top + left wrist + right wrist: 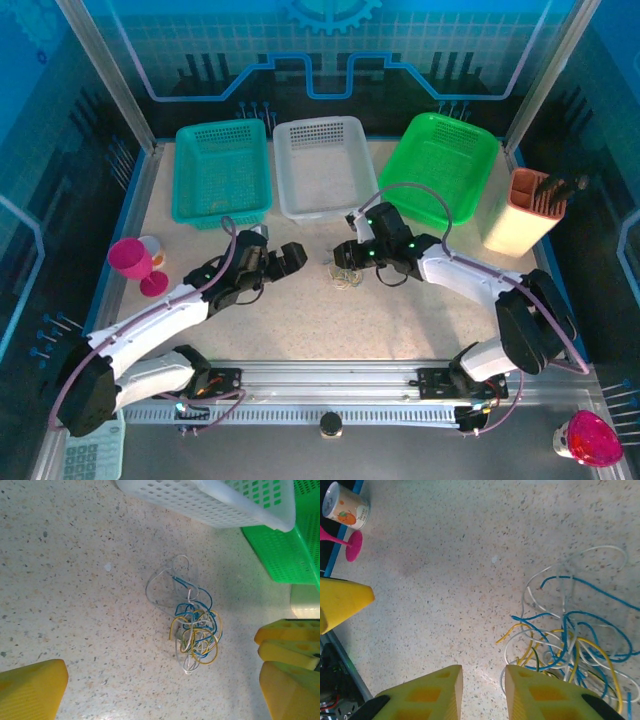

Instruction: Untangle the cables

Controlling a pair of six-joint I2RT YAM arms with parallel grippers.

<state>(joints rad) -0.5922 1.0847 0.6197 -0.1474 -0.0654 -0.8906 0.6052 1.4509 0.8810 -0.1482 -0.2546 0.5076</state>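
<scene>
Right gripper [483,677] is narrowed to a slim gap with nothing in it, right beside the cables [570,640], which lie in one tangle in front of the white basket [320,165]. Left gripper [292,258] hangs wide open nearby. Looks like the first grab, so next up is pinching one loose loop.

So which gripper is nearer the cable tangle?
Right. The right gripper sits at the edge of the cable tangle; the left gripper is off to its left, bare table between.
</scene>
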